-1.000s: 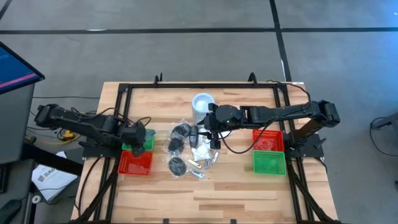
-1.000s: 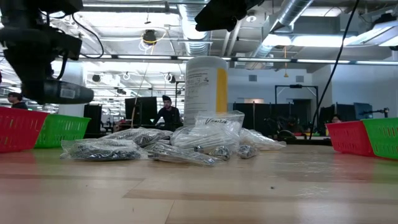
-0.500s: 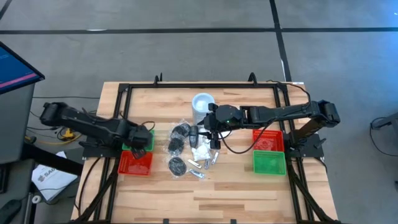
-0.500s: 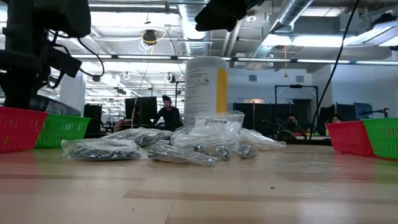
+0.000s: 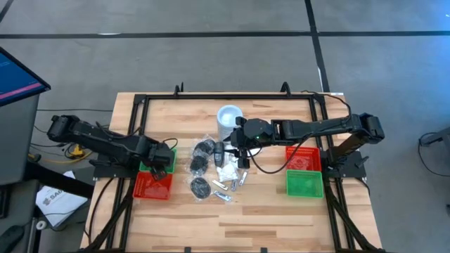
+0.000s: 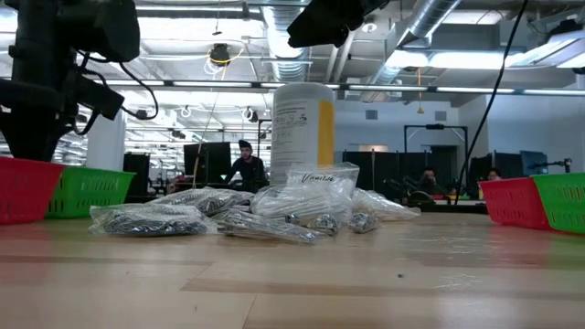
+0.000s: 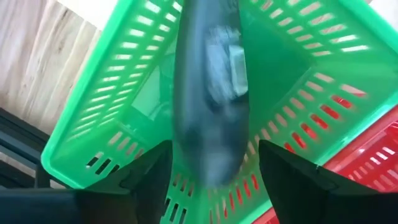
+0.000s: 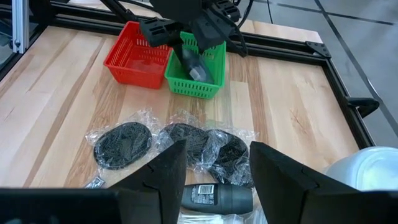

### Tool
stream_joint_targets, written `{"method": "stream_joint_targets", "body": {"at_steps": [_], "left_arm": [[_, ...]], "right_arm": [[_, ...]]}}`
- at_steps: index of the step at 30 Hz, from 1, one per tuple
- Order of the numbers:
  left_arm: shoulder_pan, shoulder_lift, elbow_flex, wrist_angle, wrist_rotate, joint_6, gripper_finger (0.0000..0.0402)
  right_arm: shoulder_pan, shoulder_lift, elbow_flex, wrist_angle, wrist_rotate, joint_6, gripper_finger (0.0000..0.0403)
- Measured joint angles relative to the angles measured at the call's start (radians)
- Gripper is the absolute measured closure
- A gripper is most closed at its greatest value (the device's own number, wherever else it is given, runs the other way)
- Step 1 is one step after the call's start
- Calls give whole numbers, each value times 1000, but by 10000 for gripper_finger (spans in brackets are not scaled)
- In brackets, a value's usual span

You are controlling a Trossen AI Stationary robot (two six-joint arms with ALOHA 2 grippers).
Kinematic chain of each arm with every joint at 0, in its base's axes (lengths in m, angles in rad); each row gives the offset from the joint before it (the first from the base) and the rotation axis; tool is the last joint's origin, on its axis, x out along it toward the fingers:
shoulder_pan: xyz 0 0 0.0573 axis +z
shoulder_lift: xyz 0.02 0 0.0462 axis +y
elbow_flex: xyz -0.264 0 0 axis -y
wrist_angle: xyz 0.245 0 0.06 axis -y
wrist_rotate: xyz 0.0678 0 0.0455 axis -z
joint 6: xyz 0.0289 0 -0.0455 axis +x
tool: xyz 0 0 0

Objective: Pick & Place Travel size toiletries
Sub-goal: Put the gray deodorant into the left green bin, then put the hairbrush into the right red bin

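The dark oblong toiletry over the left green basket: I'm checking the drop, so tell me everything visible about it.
The dark oblong toiletry looks blurred, with a pale label patch near its upper part. It sits tilted between the left end effector and its open dark fingers, over the green slotted plastic basket. The right wrist view places it inside that basket, beside the red slotted basket. Whether anything touches it cannot be told.

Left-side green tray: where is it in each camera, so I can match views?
High view: green tray at the table's left, partly under the arm.
Low view: far left, behind the red tray.
Left wrist view: fills the picture.
Right wrist view: across the table, beyond the bagged pots.
Shared landmark: the red tray beside it.
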Motion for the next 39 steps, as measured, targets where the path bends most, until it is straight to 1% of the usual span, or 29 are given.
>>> {"method": "stream_joint_targets", "body": {"at_steps": [5,9,16,19,23,30,33,39], "left_arm": [[0,-4,0,-9,-2,2,197],[0,-32,0,-9,11,2,210],[0,-140,0,-8,8,-16,215],[0,-184,0,17,0,-32,214],[0,-214,0,124,-22,-32,218],[24,-215,0,357,-89,15,230],[67,-201,0,418,-119,53,235],[199,-131,0,539,-120,152,242]], "right_arm": [[0,0,0,0,0,-5,237],[0,0,0,-1,0,-6,239],[0,0,0,-3,0,-6,236],[0,0,0,-3,0,-5,238],[0,0,0,-3,0,-5,238],[0,0,0,-3,0,-3,237],[0,0,0,-3,0,-3,239],[0,0,0,-3,0,-3,236]]}}
